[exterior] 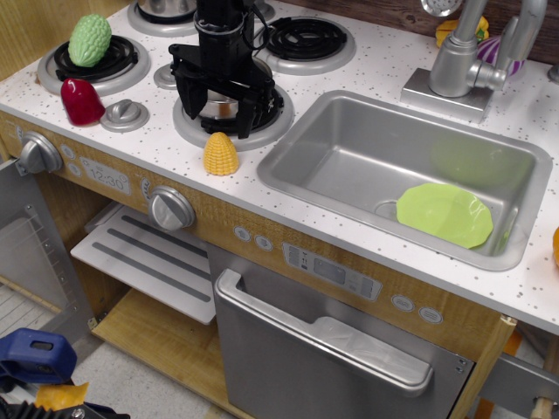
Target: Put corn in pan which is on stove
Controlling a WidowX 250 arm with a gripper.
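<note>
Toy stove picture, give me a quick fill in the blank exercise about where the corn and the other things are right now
1. The corn stands on the white counter at the ____ edge of the front right burner.
2. The gripper hangs over the pan with its jaws ____.
3. The green plate lies inside the ____.
4. The green bumpy vegetable rests on a burner, and the red toy lies ____ that burner on the counter.

Missing words: front; open; sink; beside

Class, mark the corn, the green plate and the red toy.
corn [221, 154], kitchen view, middle of the cob.
green plate [444, 213], kitchen view, plate's centre, in the sink.
red toy [82, 101], kitchen view, its body.
</note>
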